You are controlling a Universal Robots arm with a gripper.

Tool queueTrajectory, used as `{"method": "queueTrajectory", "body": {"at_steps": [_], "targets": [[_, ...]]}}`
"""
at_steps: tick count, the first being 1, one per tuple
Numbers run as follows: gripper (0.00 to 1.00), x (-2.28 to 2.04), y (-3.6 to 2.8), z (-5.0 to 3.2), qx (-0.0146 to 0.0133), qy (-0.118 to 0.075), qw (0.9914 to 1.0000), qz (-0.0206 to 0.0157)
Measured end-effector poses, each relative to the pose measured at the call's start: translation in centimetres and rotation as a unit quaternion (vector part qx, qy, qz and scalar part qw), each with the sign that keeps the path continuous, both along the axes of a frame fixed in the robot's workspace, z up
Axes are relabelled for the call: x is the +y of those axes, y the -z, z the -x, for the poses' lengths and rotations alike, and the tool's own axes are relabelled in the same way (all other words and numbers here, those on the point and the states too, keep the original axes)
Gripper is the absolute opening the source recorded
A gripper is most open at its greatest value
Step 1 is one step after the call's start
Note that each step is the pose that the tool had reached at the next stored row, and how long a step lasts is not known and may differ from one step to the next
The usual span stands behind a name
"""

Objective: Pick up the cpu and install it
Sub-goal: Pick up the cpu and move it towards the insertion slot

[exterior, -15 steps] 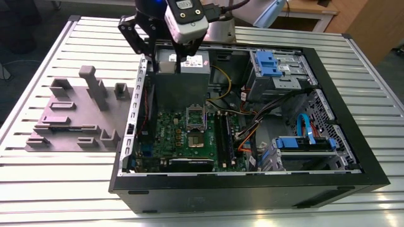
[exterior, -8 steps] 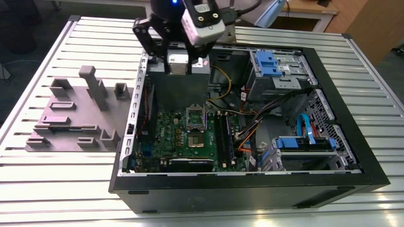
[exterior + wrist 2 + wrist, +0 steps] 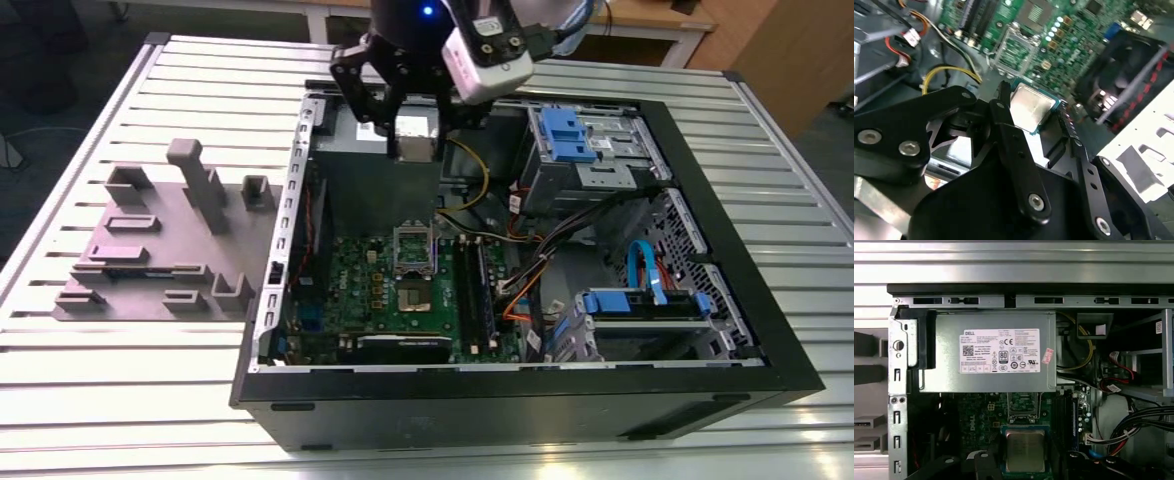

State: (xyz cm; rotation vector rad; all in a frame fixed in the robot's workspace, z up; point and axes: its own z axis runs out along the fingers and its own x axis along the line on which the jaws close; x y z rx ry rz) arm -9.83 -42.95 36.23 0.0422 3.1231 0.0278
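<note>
Pincer [image 3: 416, 130] is clamped on the cpu [image 3: 1032, 107] by two opposite edges, so the metal top and the underside stay free. It hangs over the open case [image 3: 534, 405], above the power supply [image 3: 989, 352] end of the motherboard [image 3: 374, 290]. The chip is held flat, likely so it can seat square in the socket [image 3: 414, 248], which lies below it and looks empty, though that is hard to confirm.
</note>
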Motion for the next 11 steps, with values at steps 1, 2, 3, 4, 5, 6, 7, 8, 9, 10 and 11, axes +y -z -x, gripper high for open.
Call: {"method": "queueTrajectory", "body": {"at_steps": [1, 2, 3, 4, 5, 6, 7, 8, 9, 10, 11], "targets": [[0.47, 0.0, 0.02, -0.33, 0.0, 0.0, 1.0, 0.0], [0.47, 0.0, 0.02, -0.45, 0.0, 0.001, 1.0, 0.0008], [0.47, 0.0, 0.0, -0.48, 0.0, 0.003, 0.99999, 0.0019], [0.47, -0.01, -0.09, -0.49, 0.0, 0.006, 0.99998, 0.0028], [0.47, 0.0, -0.21, -0.51, 0.0001, 0.008, 0.99996, 0.0039], [0.47, 0.0, -0.36, -0.52, 0.0, 0.012, 0.99992, 0.0054], [0.47, 0.0, -0.52, -0.53, 0.0, 0.015, 0.99986, 0.007], [0.47, 0.0, -0.65, -0.53, 0.0, 0.02, 0.99977, 0.0083], [0.47, 0.0, -0.7, -0.53, 0.0001, 0.024, 0.99966, 0.0087], [0.47, 0.0, -0.69, -0.54, 0.0, 0.028, 0.99957, 0.0086], [0.47, 0.0, -0.68, -0.64, 0.0, 0.03, 0.99952, 0.0087]]}}
